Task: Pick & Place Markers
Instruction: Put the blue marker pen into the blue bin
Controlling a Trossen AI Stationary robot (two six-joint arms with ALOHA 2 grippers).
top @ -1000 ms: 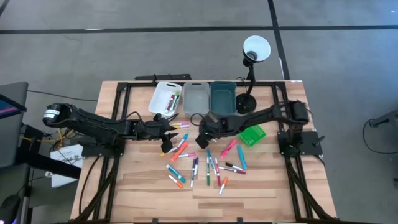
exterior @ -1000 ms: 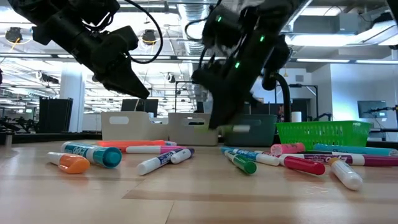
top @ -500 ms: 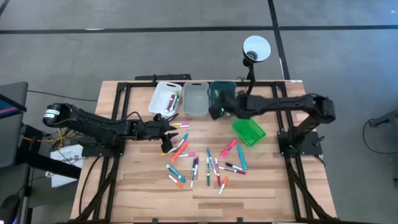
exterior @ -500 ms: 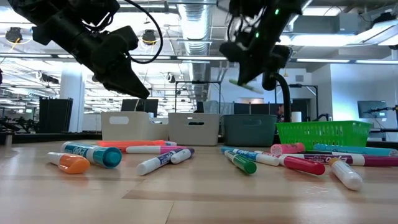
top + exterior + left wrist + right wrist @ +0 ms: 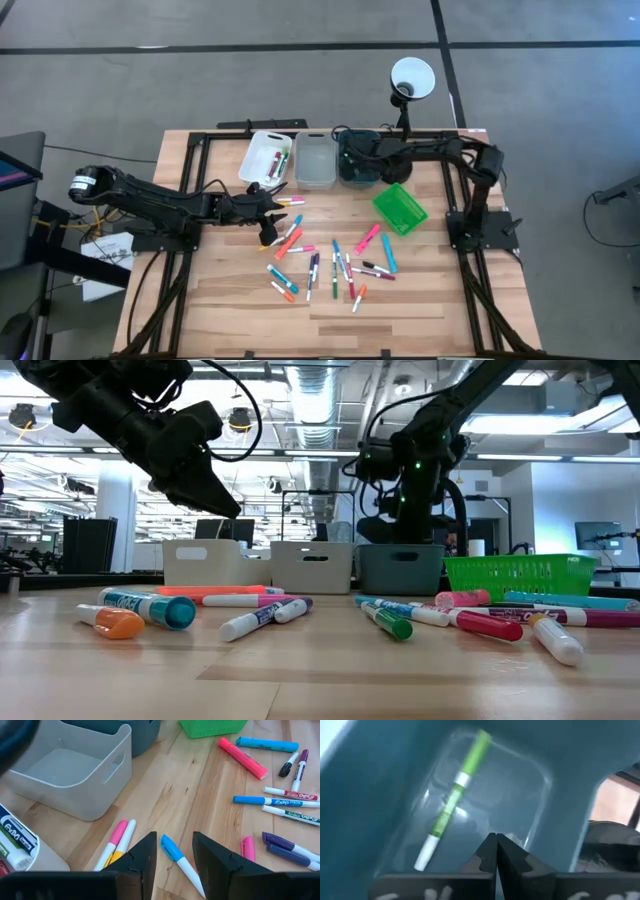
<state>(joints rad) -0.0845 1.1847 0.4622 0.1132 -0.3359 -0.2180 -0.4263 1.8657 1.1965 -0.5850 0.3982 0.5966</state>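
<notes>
Your table is pale wood planks framed in black rails. Four plastic bins sit along its far side: a white bin holding a few markers, a grey bin with rounded corners that looks bare inside in the left wrist view, a glossy teal bin, and a slotted green basket set at an angle just beside the teal one.

Your right gripper hangs over the teal bin with its dark fingers pressed together, gripping nothing. Below it, a green marker with a white end lies loose on the bin's shiny floor.

Your left gripper hovers low over the table near the white bin, fingers spread with nothing between them; a blue-capped marker lies on the wood under the gap.

The other markers are thin capped sticks in mixed colours, scattered across the middle of the table.
</notes>
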